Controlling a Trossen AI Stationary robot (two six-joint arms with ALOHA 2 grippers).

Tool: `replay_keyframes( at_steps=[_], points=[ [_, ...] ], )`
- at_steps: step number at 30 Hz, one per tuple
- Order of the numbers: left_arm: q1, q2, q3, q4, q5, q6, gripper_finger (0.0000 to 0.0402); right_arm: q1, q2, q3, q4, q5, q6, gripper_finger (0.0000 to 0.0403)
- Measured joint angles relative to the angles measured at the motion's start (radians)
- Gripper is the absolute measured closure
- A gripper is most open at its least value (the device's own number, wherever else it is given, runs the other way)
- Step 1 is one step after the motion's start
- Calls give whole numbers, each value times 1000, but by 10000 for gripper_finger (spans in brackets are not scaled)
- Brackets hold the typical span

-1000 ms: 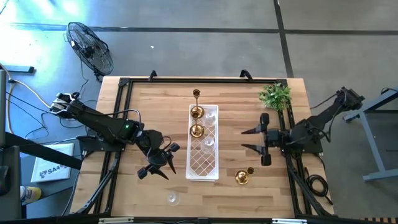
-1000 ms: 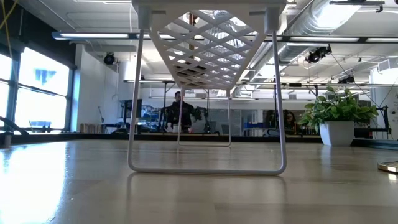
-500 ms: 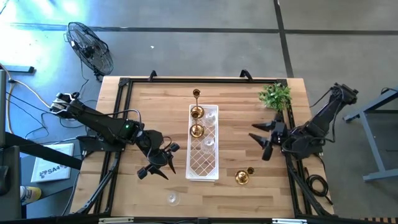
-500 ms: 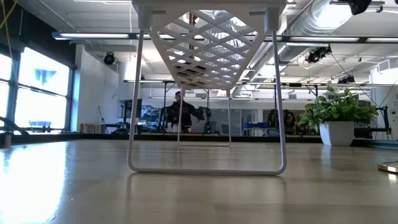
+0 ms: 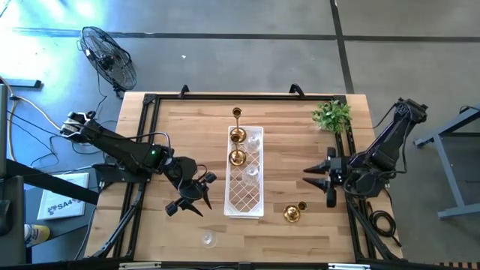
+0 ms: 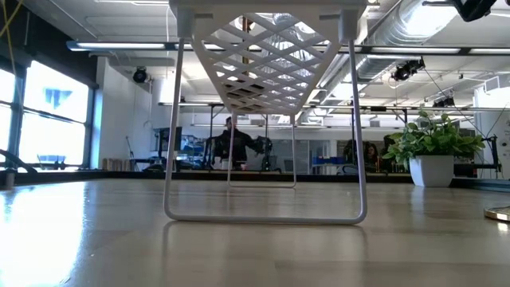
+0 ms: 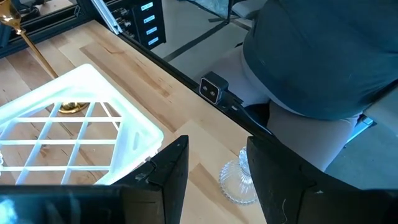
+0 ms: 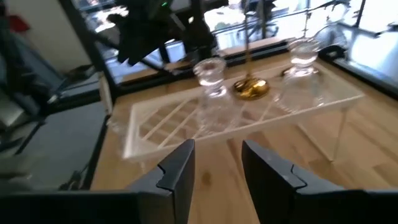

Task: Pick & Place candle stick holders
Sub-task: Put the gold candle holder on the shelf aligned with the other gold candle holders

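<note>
Now my right pincer [image 5: 316,178] hangs empty, fingers apart, at 3 o'clock of the tray [image 5: 245,204]; brass holder [image 5: 292,214] sits on bench at 5, clear for a grab. Left pincer [image 5: 189,199] waits, open.

brass holder [image 6: 500,213] cut at edge

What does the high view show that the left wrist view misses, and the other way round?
Only the high view shows both arms, the right gripper near the table's right edge, the green plant, a brass holder on the bare wood, and the holders standing on the white tray.

Only the left wrist view shows a small grey box on the table's edge.

Both show the tray, the tall thin brass holder and a glass holder standing on the wood near the left gripper.
</note>
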Motion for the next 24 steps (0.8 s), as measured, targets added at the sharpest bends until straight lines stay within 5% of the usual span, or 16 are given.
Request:
replay_keyframes(
  at_steps=[9, 17, 24],
  points=[
    [0, 0, 0, 1, 0, 0, 244, 5, 2, 0, -85, -256, 43, 282],
    [0, 0, 0, 1, 0, -19, 244, 5, 5, 0, -400, -318, 445, 282],
    [0, 0, 0, 0, 0, -19, 244, 6, 47, 0, -428, -424, 626, 281]
  ],
)
